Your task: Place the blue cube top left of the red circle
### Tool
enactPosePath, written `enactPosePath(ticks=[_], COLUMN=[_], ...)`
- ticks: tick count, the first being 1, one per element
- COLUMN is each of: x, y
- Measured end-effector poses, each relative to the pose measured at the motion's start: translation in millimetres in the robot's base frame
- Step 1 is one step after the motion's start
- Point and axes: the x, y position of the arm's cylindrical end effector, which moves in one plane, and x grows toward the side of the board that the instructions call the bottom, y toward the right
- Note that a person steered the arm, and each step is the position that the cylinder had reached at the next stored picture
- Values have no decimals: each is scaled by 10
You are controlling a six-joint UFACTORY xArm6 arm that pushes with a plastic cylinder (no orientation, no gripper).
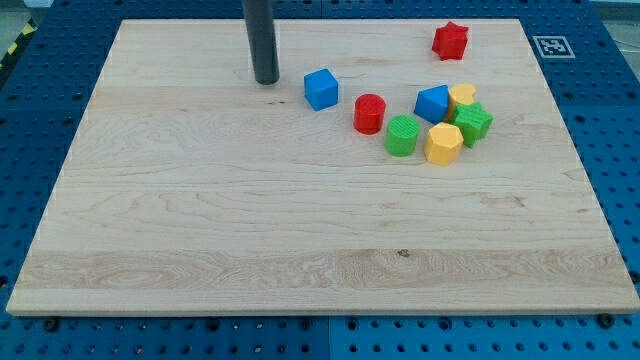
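Observation:
The blue cube [321,88] sits on the wooden board [250,230] near the view's top middle. The red circle [369,113], a short red cylinder, stands just to its lower right with a small gap between them. My tip [266,80] rests on the board to the left of the blue cube, about a cube's width away, not touching it. The dark rod rises from the tip out of the view's top.
A cluster lies right of the red circle: a green cylinder [403,135], a yellow hexagon block [443,144], a second blue block [433,103], a yellow block [462,97] and a green star block [474,122]. A red star block [450,40] sits at the top right.

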Motion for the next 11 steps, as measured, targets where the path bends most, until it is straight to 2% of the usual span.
enactPosePath(ticks=[1,2,4,8,11], x=[0,6,310,152,160], y=[150,-46,-109,544,356])
